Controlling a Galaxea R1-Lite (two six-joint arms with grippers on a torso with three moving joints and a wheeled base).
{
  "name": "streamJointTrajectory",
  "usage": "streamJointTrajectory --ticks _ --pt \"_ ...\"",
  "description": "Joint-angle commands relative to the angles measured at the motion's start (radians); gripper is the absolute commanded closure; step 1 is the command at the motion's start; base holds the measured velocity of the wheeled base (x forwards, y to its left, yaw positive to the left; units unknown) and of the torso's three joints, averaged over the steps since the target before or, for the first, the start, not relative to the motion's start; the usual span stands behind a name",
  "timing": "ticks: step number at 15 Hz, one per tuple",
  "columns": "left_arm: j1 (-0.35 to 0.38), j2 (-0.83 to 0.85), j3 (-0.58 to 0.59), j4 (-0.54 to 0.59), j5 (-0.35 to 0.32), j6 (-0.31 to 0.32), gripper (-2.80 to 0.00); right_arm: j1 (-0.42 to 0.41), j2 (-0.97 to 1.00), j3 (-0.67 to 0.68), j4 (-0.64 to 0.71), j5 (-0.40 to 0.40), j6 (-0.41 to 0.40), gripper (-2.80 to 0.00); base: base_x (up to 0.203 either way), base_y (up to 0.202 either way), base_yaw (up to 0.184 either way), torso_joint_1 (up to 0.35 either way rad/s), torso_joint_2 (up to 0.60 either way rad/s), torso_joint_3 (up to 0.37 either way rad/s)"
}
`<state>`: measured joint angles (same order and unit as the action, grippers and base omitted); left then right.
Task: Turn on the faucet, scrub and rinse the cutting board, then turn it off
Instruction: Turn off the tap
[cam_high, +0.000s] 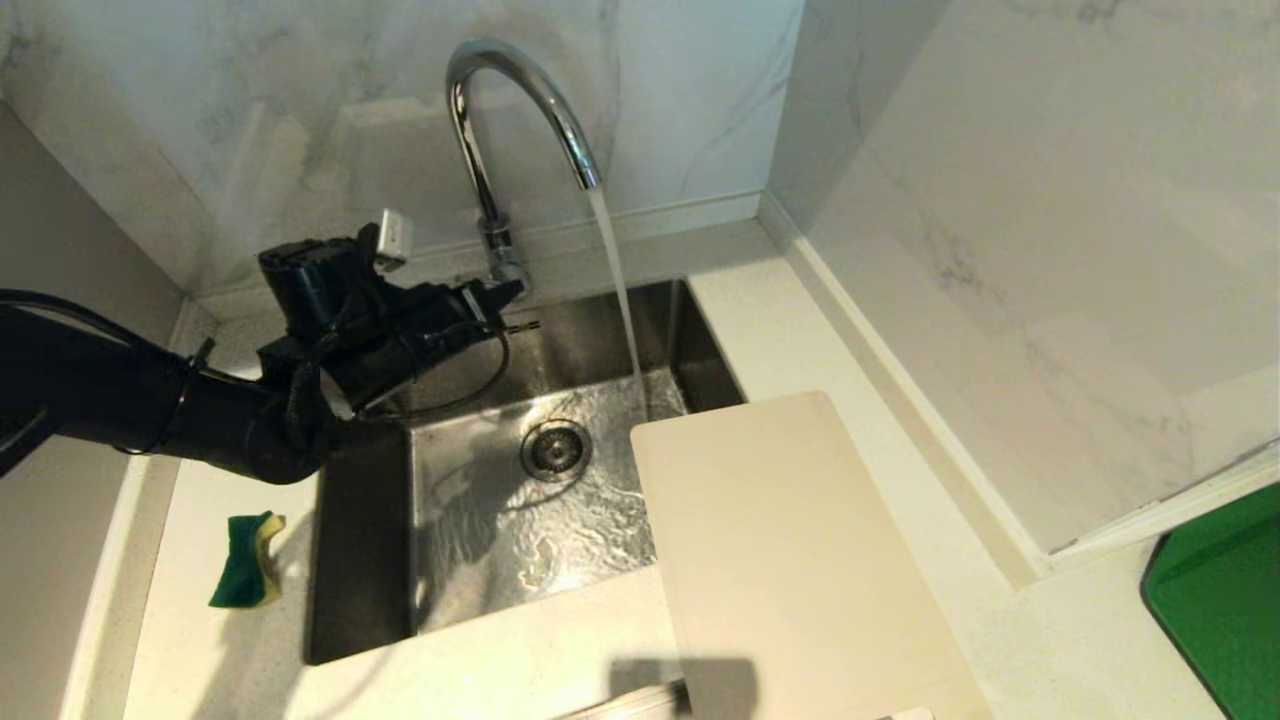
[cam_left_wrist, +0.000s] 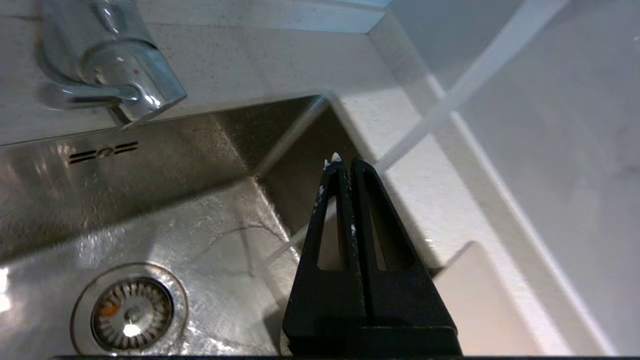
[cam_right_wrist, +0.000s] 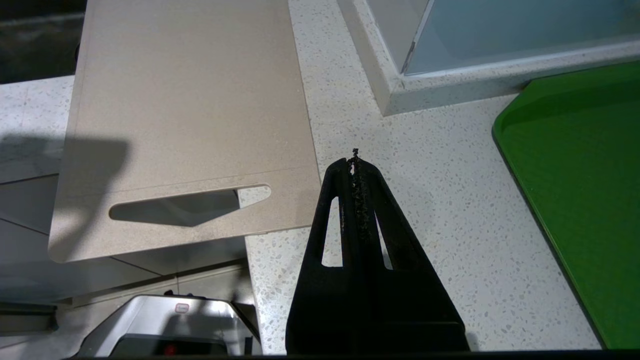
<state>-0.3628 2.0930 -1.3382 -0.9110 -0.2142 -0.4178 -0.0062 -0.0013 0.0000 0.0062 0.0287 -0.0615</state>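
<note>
The shiny steel sink (cam_high: 480, 520) is seen from high above; it is shared, closer, by the left wrist view (cam_left_wrist: 150, 240).

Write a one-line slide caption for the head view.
Faucet running into the sink; shut left gripper near its base.

The shiny bent faucet (cam_high: 505, 130) stands at the back edge of the sink, and water runs from it. The flat cream cutting board (cam_high: 790, 560) lies on the table, its far corner over the sink's right edge.
</note>
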Motion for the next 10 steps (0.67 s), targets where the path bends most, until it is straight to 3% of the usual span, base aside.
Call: streamJointTrajectory --ticks 1,10 --pt "0.007 0.092 -0.053 -0.025 -0.001 0.011 0.00 0.000 0.001 0.000 0.000 0.001 -0.001 0.00 0.000 0.000 0.000 0.000 0.00 0.000" --pt "0.104 0.198 -0.188 -0.036 -0.005 0.060 0.00 0.000 0.000 0.000 0.000 0.001 -0.001 0.00 0.000 0.000 0.000 0.000 0.00 0.000"
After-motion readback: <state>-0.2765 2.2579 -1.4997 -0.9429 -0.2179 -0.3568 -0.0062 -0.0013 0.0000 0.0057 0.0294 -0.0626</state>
